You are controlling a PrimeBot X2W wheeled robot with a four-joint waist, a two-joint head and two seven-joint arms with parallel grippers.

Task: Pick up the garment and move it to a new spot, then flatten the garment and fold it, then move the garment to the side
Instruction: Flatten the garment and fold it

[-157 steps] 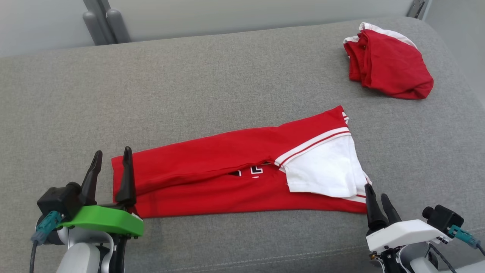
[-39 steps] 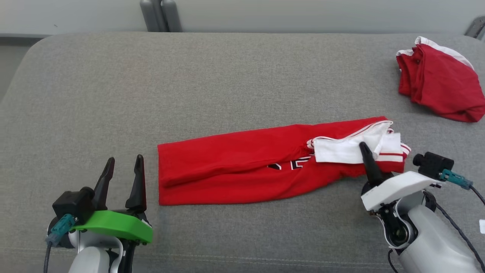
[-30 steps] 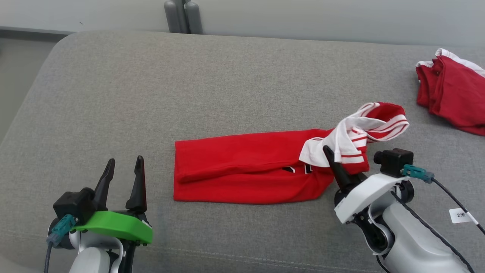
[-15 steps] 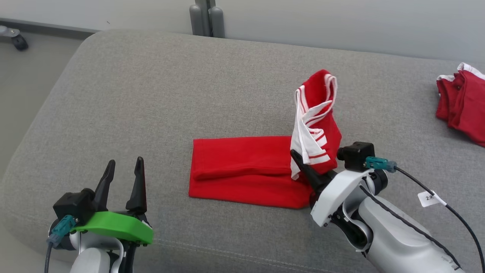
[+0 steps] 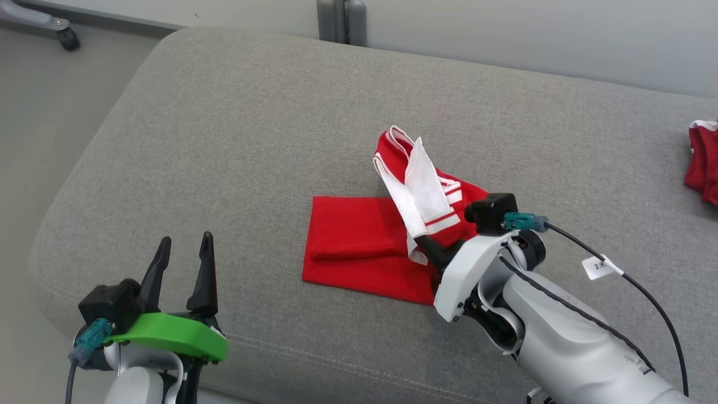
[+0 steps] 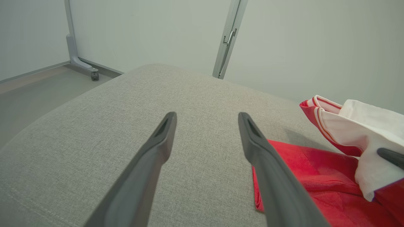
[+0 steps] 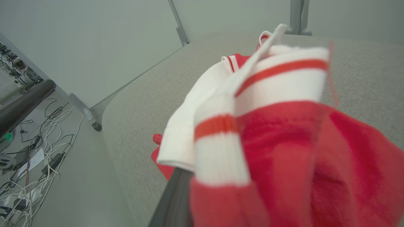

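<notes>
The garment, a red shirt with white collar and striped trim, lies folded lengthwise on the grey sofa cushion. My right gripper is shut on its collar end and holds that end lifted and folded back over the flat red part. In the right wrist view the held garment covers the fingers from close up. My left gripper stands open above the cushion's front left part, apart from the cloth. In the left wrist view the left gripper is wide open, with the garment to its right.
A second red garment lies at the cushion's far right edge. The cushion's left edge drops to the floor. Cables lie on the floor beside the sofa. A grey frame post stands behind the cushion.
My right gripper has carried the collar end up and to the left over the flat part, shortening the shirt's footprint. The head camera has turned left. The left gripper moved sideways.
</notes>
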